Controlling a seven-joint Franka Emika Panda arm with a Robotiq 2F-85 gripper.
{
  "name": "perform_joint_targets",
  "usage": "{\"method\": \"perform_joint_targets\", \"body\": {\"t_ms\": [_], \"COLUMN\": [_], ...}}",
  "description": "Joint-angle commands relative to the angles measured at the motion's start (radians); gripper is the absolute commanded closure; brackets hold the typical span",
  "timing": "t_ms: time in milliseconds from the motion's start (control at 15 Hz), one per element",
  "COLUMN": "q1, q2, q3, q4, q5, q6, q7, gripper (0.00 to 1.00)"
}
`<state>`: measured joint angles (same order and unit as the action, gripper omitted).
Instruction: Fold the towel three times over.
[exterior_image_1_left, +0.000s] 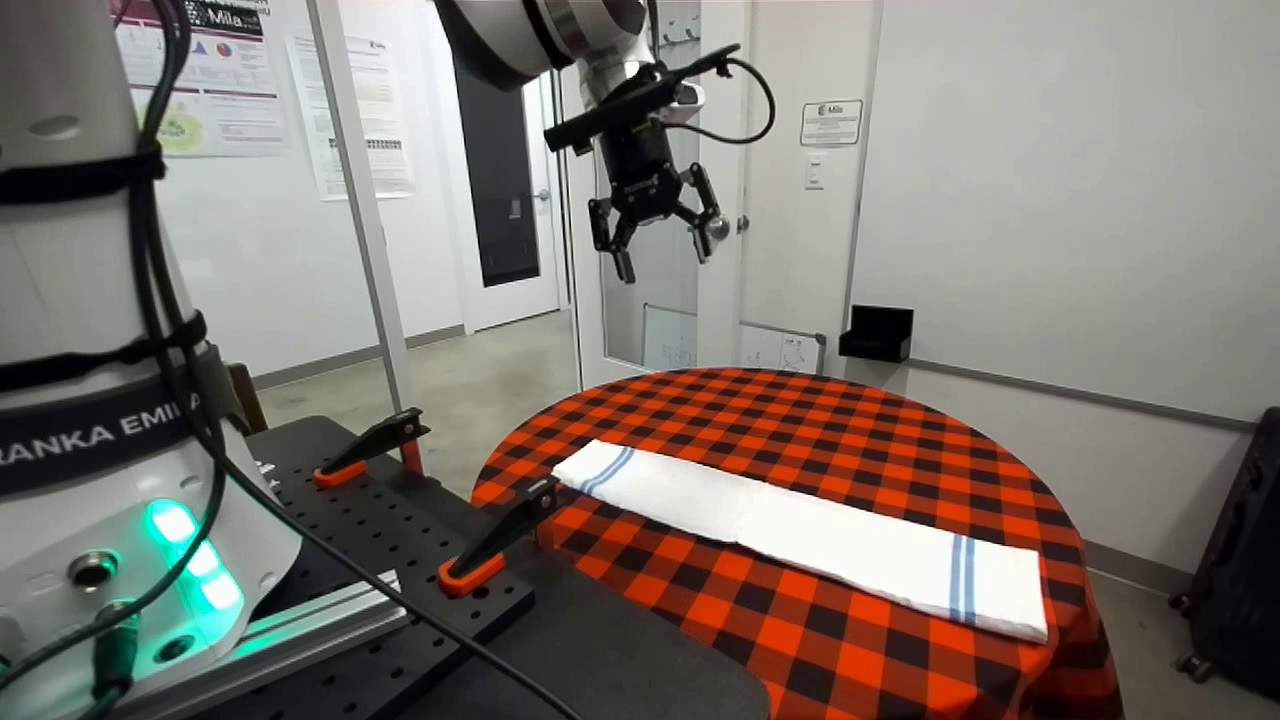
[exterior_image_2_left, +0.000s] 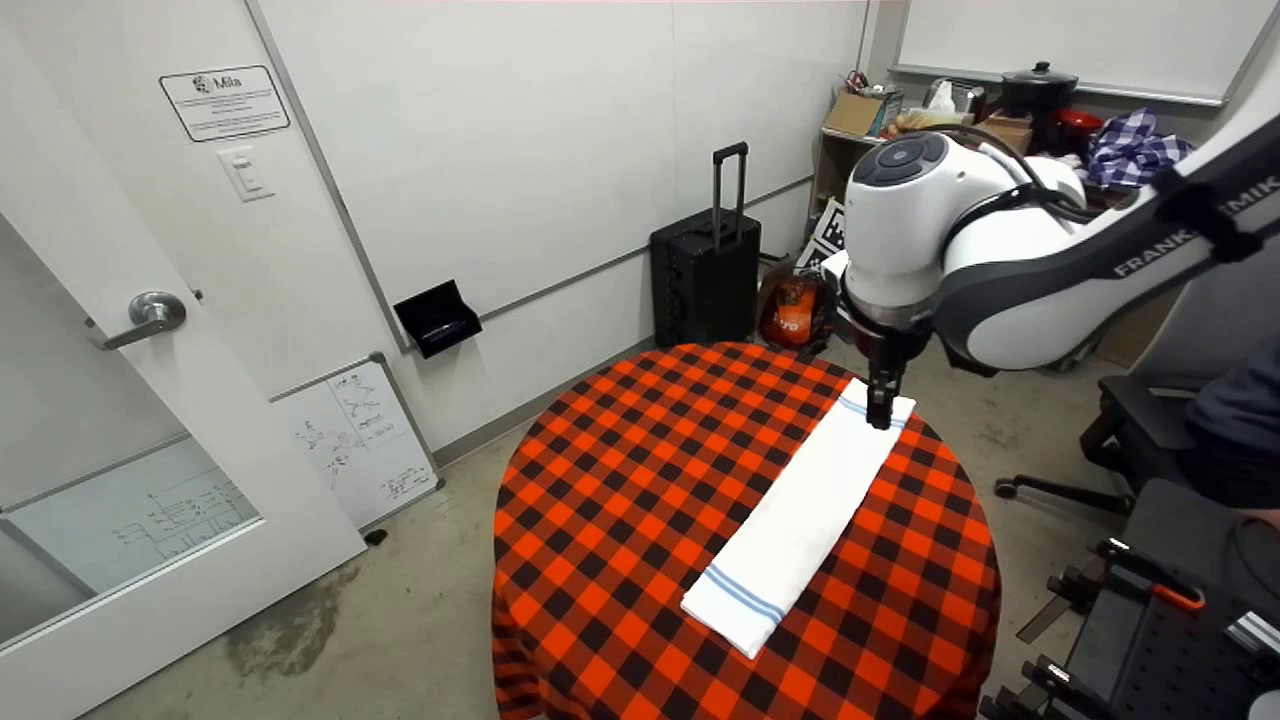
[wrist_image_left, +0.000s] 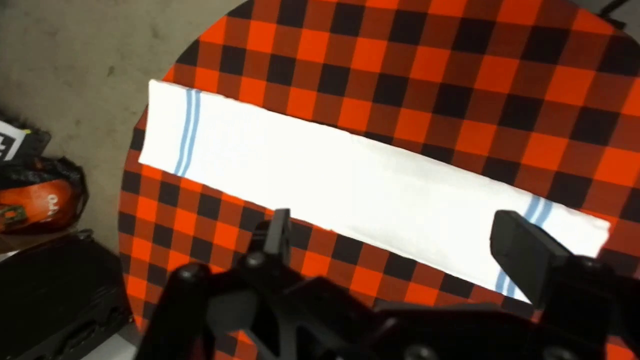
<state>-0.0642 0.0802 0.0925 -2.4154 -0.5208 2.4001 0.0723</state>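
While the gripper (exterior_image_1_left: 664, 262) hung in the air with its fingers (wrist_image_left: 520, 255) spread wide and nothing between them, the towel (wrist_image_left: 325, 165) lay well below, flat and straight on the checked tablecloth (exterior_image_2_left: 640, 450), blue stripes near each end. An end-to-end fold seemed the step due. It called for coming down on the middle of a short edge, pinching every layer yet none of the tablecloth, then carrying that edge low along the towel's length until stripes met stripes. Farther off, the end at the wrist view's left lay just beside the tablecloth's rim, so a pull that way risked a droop.
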Motion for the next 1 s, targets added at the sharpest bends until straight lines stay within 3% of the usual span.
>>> {"method": "perform_joint_targets", "body": {"t_ms": [0, 467, 933], "q1": [0.044, 0.125, 0.234], "q2": [0.124, 0.217, 0.329], "q3": [-0.016, 0.000, -0.046], "q4": [0.141, 0.132, 0.083], "q5": [0.217, 0.314, 0.223], "q6": [-0.069, 0.064, 0.282], "q7": [-0.060, -0.021, 0.049], "gripper": [0.00, 0.00, 0.00]}}
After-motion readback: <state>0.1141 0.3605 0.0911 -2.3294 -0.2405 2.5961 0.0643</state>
